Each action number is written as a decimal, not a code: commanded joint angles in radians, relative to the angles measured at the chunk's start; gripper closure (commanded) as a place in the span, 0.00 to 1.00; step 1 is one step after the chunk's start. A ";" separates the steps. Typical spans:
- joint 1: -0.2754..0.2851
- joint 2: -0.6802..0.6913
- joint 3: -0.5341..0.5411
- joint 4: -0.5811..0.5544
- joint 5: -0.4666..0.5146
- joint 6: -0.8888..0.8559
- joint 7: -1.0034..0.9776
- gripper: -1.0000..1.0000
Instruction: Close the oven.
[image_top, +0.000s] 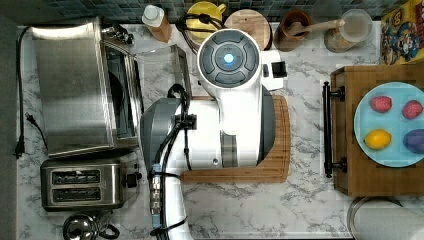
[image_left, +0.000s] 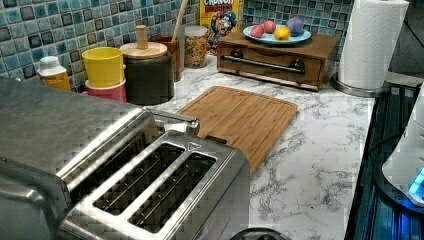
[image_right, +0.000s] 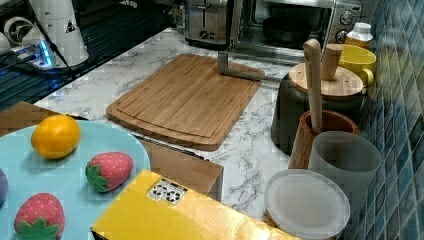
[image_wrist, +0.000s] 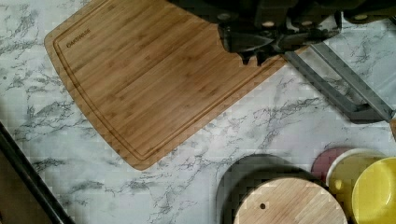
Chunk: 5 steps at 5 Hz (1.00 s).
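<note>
One boxy brushed stainless-steel toaster oven (image_top: 72, 85) stands with its glass door (image_right: 227, 30) dropped open, the metal bar handle (image_wrist: 343, 88) lying just beside the dark gripper (image_wrist: 256, 56), whose fingers look pressed together over the corner of a rectangular bamboo cutting board (image_wrist: 149, 79); a round wooden-lidded dark canister (image_wrist: 280, 203) sits near.

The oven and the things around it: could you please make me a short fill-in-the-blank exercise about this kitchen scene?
1. The glass door of the oven is ____.
2. Inside the oven sits a dark ____.
3. In the top view, the two-slot toaster stands directly ____ the oven.
4. The plate of toy fruit rests on a wooden ____.

Missing words: open; pan; below; box
</note>
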 joint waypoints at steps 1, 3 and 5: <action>-0.029 -0.011 -0.009 -0.046 0.117 0.069 -0.205 1.00; -0.106 0.046 -0.052 -0.102 0.377 0.125 -0.640 1.00; -0.054 0.140 -0.024 -0.108 0.504 0.146 -0.978 1.00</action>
